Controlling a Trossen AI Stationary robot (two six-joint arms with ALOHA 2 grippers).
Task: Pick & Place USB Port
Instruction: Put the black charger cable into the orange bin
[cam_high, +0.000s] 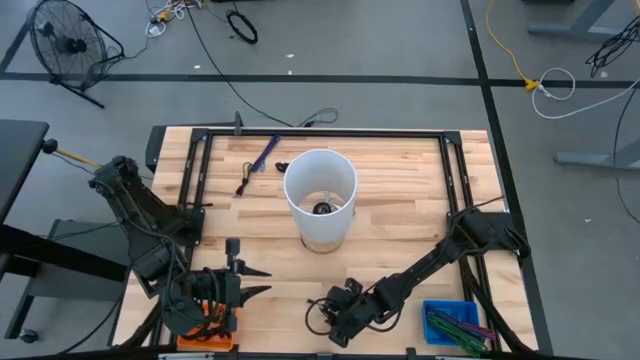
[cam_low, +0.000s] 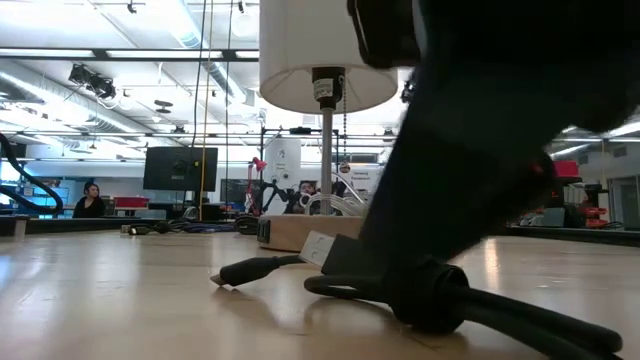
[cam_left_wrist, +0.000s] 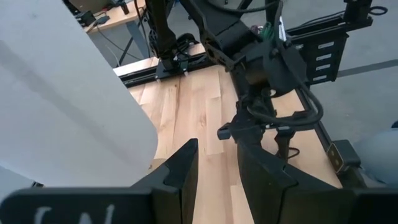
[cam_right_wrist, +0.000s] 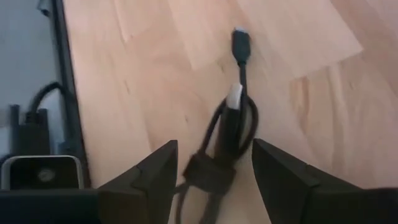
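Observation:
The USB cable (cam_right_wrist: 231, 127) is black and coiled in a small tied bundle. Its silver plug (cam_right_wrist: 234, 96) lies across the coil, and a black plug end (cam_right_wrist: 241, 45) reaches out over the wood. It rests flat on the table near the near edge (cam_high: 318, 312) and also shows in the low view (cam_low: 270, 268). My right gripper (cam_right_wrist: 214, 149) is open and low over it (cam_high: 337, 318), one finger on either side of the bundle. My left gripper (cam_high: 262, 281) is open near the near left corner, pointing toward the right arm.
A table lamp with a white shade (cam_high: 320, 190) stands mid-table on a wooden base (cam_low: 290, 232). A blue bin (cam_high: 455, 325) of thin sticks sits at the near right corner. A blue-and-black cable (cam_high: 258, 160) lies toward the far edge, and an orange object (cam_high: 212, 338) sits under the left arm.

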